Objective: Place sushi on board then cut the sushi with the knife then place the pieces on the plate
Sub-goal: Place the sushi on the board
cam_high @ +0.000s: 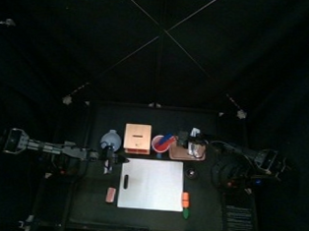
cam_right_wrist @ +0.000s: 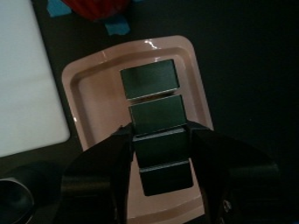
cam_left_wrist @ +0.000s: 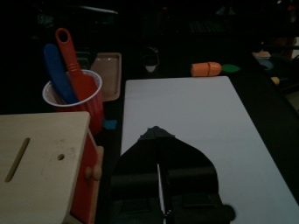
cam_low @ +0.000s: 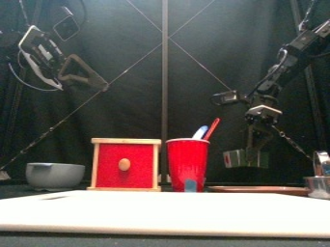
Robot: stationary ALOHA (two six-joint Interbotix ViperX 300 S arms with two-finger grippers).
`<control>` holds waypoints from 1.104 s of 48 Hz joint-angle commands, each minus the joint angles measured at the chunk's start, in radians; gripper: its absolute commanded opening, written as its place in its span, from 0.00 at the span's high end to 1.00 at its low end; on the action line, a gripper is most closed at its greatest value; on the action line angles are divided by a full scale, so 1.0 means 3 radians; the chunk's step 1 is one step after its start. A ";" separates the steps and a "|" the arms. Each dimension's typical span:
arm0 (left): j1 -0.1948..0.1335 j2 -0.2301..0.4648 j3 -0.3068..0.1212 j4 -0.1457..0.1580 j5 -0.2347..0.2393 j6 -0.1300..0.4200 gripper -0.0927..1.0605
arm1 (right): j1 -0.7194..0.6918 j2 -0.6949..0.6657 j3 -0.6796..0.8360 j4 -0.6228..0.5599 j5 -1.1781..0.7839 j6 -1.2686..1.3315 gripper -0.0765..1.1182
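Jaws of the right gripper [cam_right_wrist: 160,133] stand spread, one on each long side of the sushi roll [cam_right_wrist: 152,96], holding it. The front view suggests the gripper hangs a little above the table rather than pressed down on it. The roll, a row of dark green blocks, is held in the air above the pink tray [cam_right_wrist: 93,87], with the jaws astride its nearer part. The white cutting board [cam_right_wrist: 21,79] lies just beside the tray, so the carry is short. To place well, the gripper should probably come down until the blocks rest on the board. It should keep its squeeze gentle. Because the blocks can come apart, a level, slow carry seems safest, and a tilt could shed an end block. Past the tray stands the red cup [cam_left_wrist: 73,92] holding the blue toy knife [cam_left_wrist: 56,68] and the red toy knife [cam_left_wrist: 70,51], beside the wooden box [cam_left_wrist: 41,149]. The carry should stay clear of them. The left gripper [cam_left_wrist: 153,133] rests by the board's left side, its jaws pressed together.
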 commanded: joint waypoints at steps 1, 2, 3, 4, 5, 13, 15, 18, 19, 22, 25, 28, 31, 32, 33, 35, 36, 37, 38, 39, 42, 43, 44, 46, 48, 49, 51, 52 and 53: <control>0.0010 -0.0020 -0.0041 -0.0005 -0.0010 -0.0005 0.95 | 0.0010 -0.0302 -0.0066 0.0235 0.0046 0.0010 0.48; 0.0005 -0.0026 -0.0041 -0.0005 -0.0015 -0.0005 0.94 | 0.0010 -0.0343 -0.0061 0.0286 0.0051 0.0005 0.48; 0.0005 -0.0026 -0.0046 0.0005 -0.0010 -0.0005 0.95 | 0.0010 -0.0378 -0.0051 0.0348 0.0056 0.0005 0.48; 0.0005 -0.0026 -0.0041 0.0005 -0.0015 -0.0005 0.94 | 0.0015 -0.0419 -0.0046 0.0409 0.0066 0.0005 0.48; 0.0005 -0.0026 -0.0041 0.0005 -0.0015 -0.0005 0.95 | 0.0026 -0.0455 -0.0041 0.0465 0.0066 0.0005 0.48; 0.0000 -0.0026 -0.0046 0.0005 -0.0015 -0.0005 0.94 | 0.0194 -0.0726 0.0056 0.0849 0.0061 0.0015 0.48; -0.0005 -0.0026 -0.0051 0.0005 -0.0015 -0.0005 0.95 | 0.0261 -0.0757 0.0077 0.0961 0.0046 0.0020 0.48; -0.0010 -0.0026 -0.0056 -0.0005 -0.0010 -0.0005 0.95 | 0.0363 -0.0782 0.0097 0.1176 0.0010 0.0020 0.48; -0.0010 -0.0026 -0.0056 0.0005 -0.0015 -0.0005 0.94 | 0.0383 -0.0782 0.0102 0.1207 0.0005 0.0020 0.48; -0.0015 -0.0026 -0.0056 0.0005 -0.0015 -0.0005 0.94 | 0.0501 -0.0782 0.0118 0.1421 -0.0056 0.0026 0.48; -0.0020 -0.0026 -0.0056 -0.0005 -0.0015 -0.0005 0.95 | 0.0598 -0.0782 0.0138 0.1606 -0.0138 0.0026 0.48; -0.0020 -0.0026 -0.0056 -0.0005 -0.0010 -0.0005 0.94 | 0.0701 -0.0772 0.0174 0.1774 -0.0276 0.0026 0.48; -0.0020 -0.0026 -0.0056 0.0005 -0.0010 -0.0005 0.95 | 0.0813 -0.0762 0.0220 0.1907 -0.0430 0.0026 0.48; -0.0026 -0.0026 -0.0051 0.0005 -0.0015 -0.0005 0.95 | 0.0849 -0.0757 0.0240 0.1948 -0.0476 0.0026 0.48; -0.0020 -0.0026 -0.0051 0.0005 -0.0015 -0.0005 0.95 | 0.0905 -0.0752 0.0261 0.1994 -0.0552 0.0026 0.48; -0.0026 -0.0026 -0.0046 0.0005 -0.0015 -0.0005 0.95 | 0.0972 -0.0736 0.0291 0.2056 -0.0654 0.0026 0.48; -0.0026 -0.0026 -0.0046 0.0005 -0.0015 -0.0005 0.94 | 0.1002 -0.0726 0.0307 0.2076 -0.0701 0.0026 0.48; -0.0026 -0.0026 -0.0046 0.0005 -0.0015 -0.0005 0.95 | 0.1028 -0.0716 0.0322 0.2102 -0.0747 0.0026 0.48; -0.0026 -0.0026 -0.0046 0.0005 -0.0015 -0.0005 0.95 | 0.1058 -0.0701 0.0332 0.2127 -0.0793 0.0026 0.48; -0.0026 -0.0026 -0.0046 0.0005 -0.0015 -0.0005 0.95 | 0.1089 -0.0690 0.0337 0.2142 -0.0833 0.0026 0.48; -0.0026 -0.0026 -0.0046 0.0005 -0.0015 -0.0005 0.94 | 0.1171 -0.0654 0.0353 0.2194 -0.0966 0.0026 0.48; -0.0026 -0.0026 -0.0046 -0.0005 -0.0010 -0.0005 0.95 | 0.1186 -0.0644 0.0353 0.2214 -0.1002 0.0026 0.48; -0.0026 -0.0026 -0.0046 0.0005 -0.0015 -0.0005 0.95 | 0.1212 -0.0634 0.0353 0.2240 -0.1033 0.0026 0.48; -0.0026 -0.0026 -0.0046 0.0005 -0.0015 -0.0005 0.95 | 0.1253 -0.0593 0.0353 0.2316 -0.1110 0.0026 0.48; -0.0026 -0.0026 -0.0046 0.0005 -0.0015 -0.0005 0.95 | 0.1278 -0.0568 0.0348 0.2378 -0.1161 0.0026 0.48; -0.0026 -0.0026 -0.0046 0.0005 -0.0010 -0.0005 0.94 | 0.1294 -0.0557 0.0343 0.2398 -0.1171 0.0026 0.48; -0.0026 -0.0026 -0.0046 0.0005 -0.0015 -0.0010 0.95 | 0.1335 -0.0527 0.0343 0.2459 -0.1217 0.0026 0.48; -0.0026 -0.0026 -0.0046 0.0005 -0.0015 -0.0010 0.94 | 0.1360 -0.0511 0.0343 0.2485 -0.1237 0.0026 0.48; -0.0026 -0.0026 -0.0046 -0.0005 -0.0015 -0.0010 0.95 | 0.1386 -0.0496 0.0343 0.2500 -0.1253 0.0020 0.48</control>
